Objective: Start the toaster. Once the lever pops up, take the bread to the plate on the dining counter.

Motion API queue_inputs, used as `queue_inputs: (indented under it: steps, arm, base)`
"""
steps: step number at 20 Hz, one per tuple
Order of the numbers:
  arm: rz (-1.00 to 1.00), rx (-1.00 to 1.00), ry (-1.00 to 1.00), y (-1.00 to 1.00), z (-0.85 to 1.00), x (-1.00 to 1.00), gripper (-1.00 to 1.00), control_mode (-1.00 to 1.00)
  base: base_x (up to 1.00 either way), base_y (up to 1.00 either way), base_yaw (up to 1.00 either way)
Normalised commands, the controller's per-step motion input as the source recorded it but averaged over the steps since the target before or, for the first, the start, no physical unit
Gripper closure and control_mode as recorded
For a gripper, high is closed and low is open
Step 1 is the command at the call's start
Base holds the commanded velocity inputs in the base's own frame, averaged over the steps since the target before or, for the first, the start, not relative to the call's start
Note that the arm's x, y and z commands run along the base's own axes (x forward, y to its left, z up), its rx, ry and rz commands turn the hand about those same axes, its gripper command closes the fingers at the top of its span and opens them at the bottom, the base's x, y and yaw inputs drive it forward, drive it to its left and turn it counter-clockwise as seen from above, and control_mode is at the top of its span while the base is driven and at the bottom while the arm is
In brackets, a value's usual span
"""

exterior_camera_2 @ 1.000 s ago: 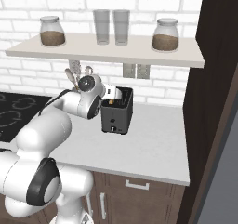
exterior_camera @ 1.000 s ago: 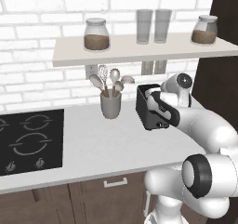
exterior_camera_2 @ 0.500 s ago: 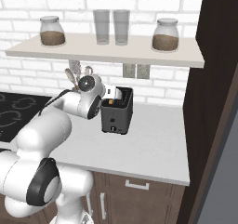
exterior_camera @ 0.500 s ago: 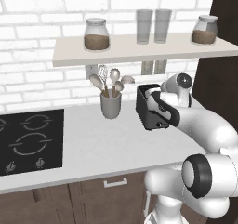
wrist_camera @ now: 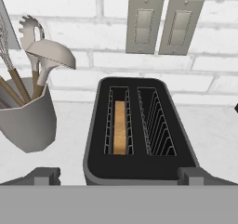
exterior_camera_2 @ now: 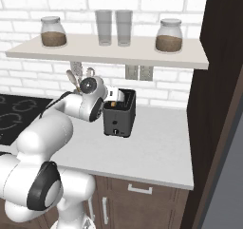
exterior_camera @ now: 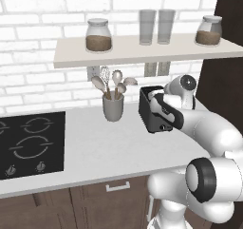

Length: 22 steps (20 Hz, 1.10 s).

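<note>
Toaster (wrist_camera: pixel 139 139) sits on the white tabletop (exterior_camera: pixel 95 147) near the brick back wall, below two wall outlets (wrist_camera: pixel 163 25); dark boxy body, two slots on top. In the hand view the bread (wrist_camera: pixel 120 127) stands on edge, sunk down inside the left slot, tan top edge showing between the wire guides; the right slot holds nothing but its wires. Hand (wrist_camera: pixel 118 175) hovers just above the near edge of the toaster, looking down into the slots. Its two dark fingertips (wrist_camera: pixel 44 175) show at the bottom of the hand view, set wide apart, one off each near corner of the toaster, nothing between them. Left base view: toaster (exterior_camera: pixel 154 111) partly hidden behind the robot's wrist, small knobs low on its visible end. Right base view: toaster (exterior_camera_2: pixel 119 116) with the hand (exterior_camera_2: pixel 113 96) over its top; contact cannot be told. Grey utensil cup (exterior_camera: pixel 113 107) with spoons and a whisk stands just beside the toaster on the cooktop side, apart from it. Black cooktop (exterior_camera: pixel 31 142) farther along the same tabletop. Shelf (exterior_camera: pixel 142 50) above carries two jars and two glasses.
</note>
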Motion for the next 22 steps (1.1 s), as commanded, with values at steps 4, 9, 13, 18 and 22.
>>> queue_inputs:
  steps: [4, 9, 13, 18, 22]
  arm:
    - [0.00, 0.00, 0.00, 0.00, 0.00, 0.00, -1.00, -1.00]
    - [0.00, 0.00, 0.00, 0.00, 0.00, 0.00, -1.00, -1.00]
    - [0.00, 0.00, 0.00, 0.00, 0.00, 0.00, -1.00, -1.00]
    - [0.00, 0.00, 0.00, 0.00, 0.00, 0.00, -1.00, -1.00]
    - [0.00, 0.00, 0.00, 0.00, 0.00, 0.00, -1.00, -1.00]
  base:
    - [0.00, 0.00, 0.00]
    - [0.00, 0.00, 0.00]
    - [0.00, 0.00, 0.00]
    - [0.00, 0.00, 0.00]
    - [0.00, 0.00, 0.00]
